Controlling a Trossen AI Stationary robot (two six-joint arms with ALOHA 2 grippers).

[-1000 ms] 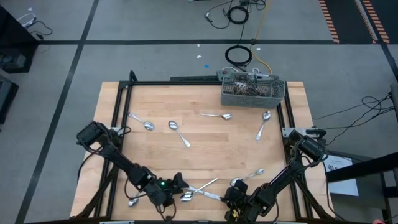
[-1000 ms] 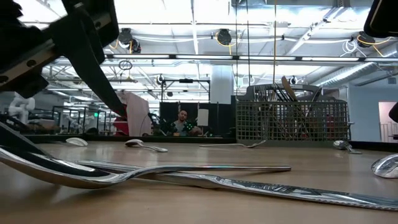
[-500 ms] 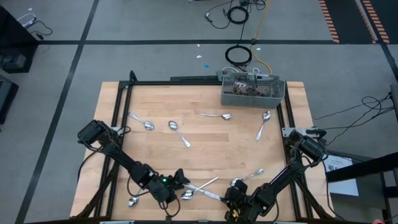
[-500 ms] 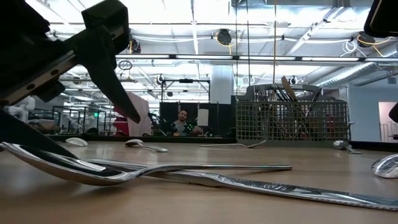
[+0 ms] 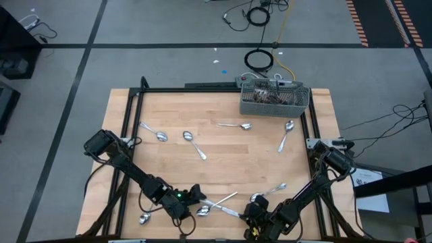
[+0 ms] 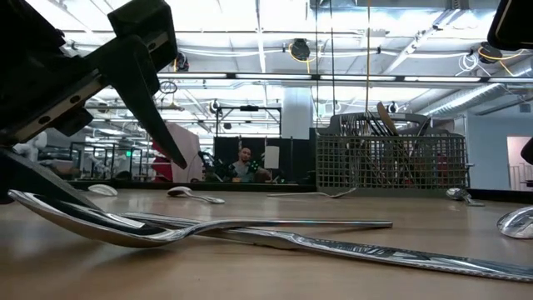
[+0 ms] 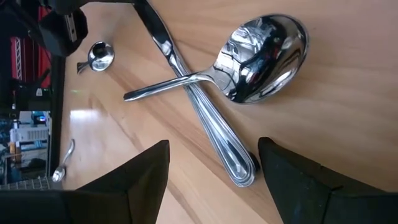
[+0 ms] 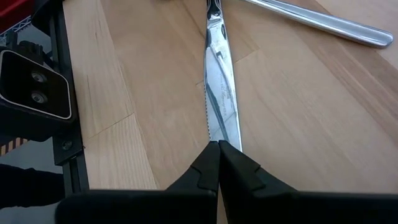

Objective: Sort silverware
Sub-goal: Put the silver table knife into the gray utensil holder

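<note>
A knife (image 5: 223,208) and a spoon (image 5: 214,204) lie crossed near the table's near edge. My left gripper (image 5: 196,196) stands open at their left. In its wrist view the knife's handle end (image 7: 241,173) lies between the two fingers, and the spoon's bowl (image 7: 264,56) lies beyond. My right gripper (image 5: 248,211) is shut, its tip (image 8: 217,149) at the knife's blade point (image 8: 217,134). More spoons (image 5: 194,144) (image 5: 155,132) (image 5: 286,135) lie flat on the wood. My right gripper's shut fingertips (image 8: 211,163) come slanting down along the knife, right at its blade point (image 8: 217,135). Whether they touch the blade I cannot tell. The knife lies flat on the table.
The grey wire-mesh basket (image 5: 270,108) with cutlery stands at the far right edge. A spoon (image 5: 270,192) lies just beyond my right gripper, another (image 5: 145,218) at the near left, one (image 5: 236,125) near the basket. A black frame (image 5: 128,115) rims the table. A person (image 6: 243,162) sits far behind.
My left gripper has edged toward the crossed knife and spoon and turned slightly, staying open. The crossed pair has shifted slightly; the other silverware has not moved.
</note>
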